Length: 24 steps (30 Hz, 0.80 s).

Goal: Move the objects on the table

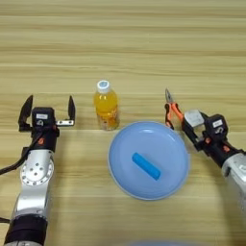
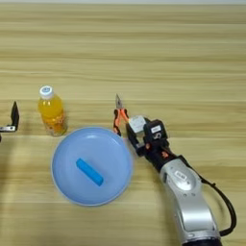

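Left eye view showed your right tool [image 1: 193, 126] pinching the grey block [image 1: 193, 117] beside the pliers [image 1: 171, 111], ready to carry, while your left tool [image 1: 47, 111] waited spread left of the bottle [image 1: 106, 106], the blue bar [image 1: 146, 166] already on the plate [image 1: 120, 168].

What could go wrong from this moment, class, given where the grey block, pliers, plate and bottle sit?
1. The right gripper holds the grey block right beside the pliers and the plate rim; a swing leftward might knock either.
2. The blue bar lies loose on the plate, so a bumped plate could send it sliding.
3. The left gripper, jaws open, sits near the upright bottle, which could tip easily.
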Tool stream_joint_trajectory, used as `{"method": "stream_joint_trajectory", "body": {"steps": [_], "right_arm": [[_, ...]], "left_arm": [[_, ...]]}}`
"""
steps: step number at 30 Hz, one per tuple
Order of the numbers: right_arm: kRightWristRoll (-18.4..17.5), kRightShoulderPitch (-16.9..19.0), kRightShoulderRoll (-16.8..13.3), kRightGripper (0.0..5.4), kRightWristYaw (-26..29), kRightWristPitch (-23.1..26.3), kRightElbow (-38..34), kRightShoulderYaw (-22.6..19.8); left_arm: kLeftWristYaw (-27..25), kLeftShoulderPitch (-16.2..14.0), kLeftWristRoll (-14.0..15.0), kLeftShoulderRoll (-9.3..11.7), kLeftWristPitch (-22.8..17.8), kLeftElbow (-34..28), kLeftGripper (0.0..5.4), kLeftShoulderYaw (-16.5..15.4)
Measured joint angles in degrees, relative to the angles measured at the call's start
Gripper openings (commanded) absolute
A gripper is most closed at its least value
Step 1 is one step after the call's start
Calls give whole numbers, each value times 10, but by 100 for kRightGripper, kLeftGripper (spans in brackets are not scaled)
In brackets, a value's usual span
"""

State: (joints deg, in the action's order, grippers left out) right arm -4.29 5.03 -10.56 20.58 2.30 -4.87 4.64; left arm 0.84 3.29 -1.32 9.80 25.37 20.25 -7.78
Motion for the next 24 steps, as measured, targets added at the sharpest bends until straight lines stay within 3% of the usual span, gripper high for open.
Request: {"method": "stream_joint_trajectory", "body": {"steps": [15, 24], "right_arm": [[26, 33, -1, 246, 22, 0, -17, 83], [39, 35, -3, 246, 23, 2, 8, 103]], "left_arm": [[0, 0, 0, 0, 0, 0, 540, 0], [0, 0, -4, 0, 0, -1, 540, 0]]}}
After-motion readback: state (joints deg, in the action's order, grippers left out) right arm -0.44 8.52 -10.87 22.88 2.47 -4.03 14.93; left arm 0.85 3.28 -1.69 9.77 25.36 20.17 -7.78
